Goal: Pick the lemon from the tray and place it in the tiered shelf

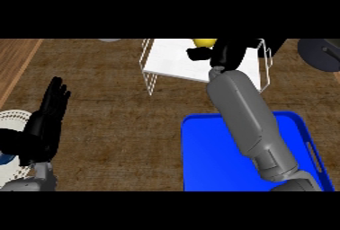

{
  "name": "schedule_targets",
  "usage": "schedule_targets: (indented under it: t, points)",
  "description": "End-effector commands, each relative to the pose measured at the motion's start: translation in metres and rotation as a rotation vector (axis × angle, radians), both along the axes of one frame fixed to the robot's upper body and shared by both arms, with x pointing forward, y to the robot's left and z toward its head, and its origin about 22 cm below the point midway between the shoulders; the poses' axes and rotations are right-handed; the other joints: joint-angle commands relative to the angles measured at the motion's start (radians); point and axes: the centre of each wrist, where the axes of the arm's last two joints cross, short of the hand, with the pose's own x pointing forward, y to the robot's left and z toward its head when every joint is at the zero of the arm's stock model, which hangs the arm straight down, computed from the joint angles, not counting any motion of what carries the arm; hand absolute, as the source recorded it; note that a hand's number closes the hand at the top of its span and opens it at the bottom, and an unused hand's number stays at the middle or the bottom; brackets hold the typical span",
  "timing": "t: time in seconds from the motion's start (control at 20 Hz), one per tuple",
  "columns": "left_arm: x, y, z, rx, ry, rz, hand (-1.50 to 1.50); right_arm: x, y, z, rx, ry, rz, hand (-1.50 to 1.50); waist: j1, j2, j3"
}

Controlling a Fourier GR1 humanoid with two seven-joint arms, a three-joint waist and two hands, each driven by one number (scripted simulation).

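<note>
The yellow lemon (204,42) shows at the top edge, over the white tiered shelf (174,63) with its wire frame. My right hand (224,50) reaches over the shelf, beside the lemon and hiding part of it. Its grey forearm crosses the blue tray (206,157), which lies at the lower right. My left hand (41,123) rests at the left side with fingers straight and pointing up, holding nothing.
A white perforated plate-like object (13,119) sits at the left edge behind my left hand. A dark round object (320,54) stands at the upper right. The counter top (113,117) is brown with a wood strip at the far left.
</note>
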Motion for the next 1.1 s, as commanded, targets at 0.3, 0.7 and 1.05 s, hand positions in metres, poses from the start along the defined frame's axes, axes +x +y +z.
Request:
schedule_targets:
  t: [0.3, 0.7, 1.05]
  points:
    - [0.011, -0.019, -0.006, 0.003, 0.011, 0.016, 0.00, -0.003, 0.005, 0.044, 0.151, -0.217, 0.019, -1.50, -0.022, -0.007, 0.000]
    - [-0.003, 0.012, -0.008, -0.009, 0.020, 0.062, 0.00, -0.035, -0.047, 0.059, 0.210, -0.259, -0.155, -1.50, -0.056, -0.021, -0.001]
    - [-0.004, 0.017, 0.003, 0.005, 0.015, 0.055, 0.00, -0.111, -0.110, 0.056, 0.245, -0.228, -0.206, -1.50, -0.072, -0.022, -0.001]
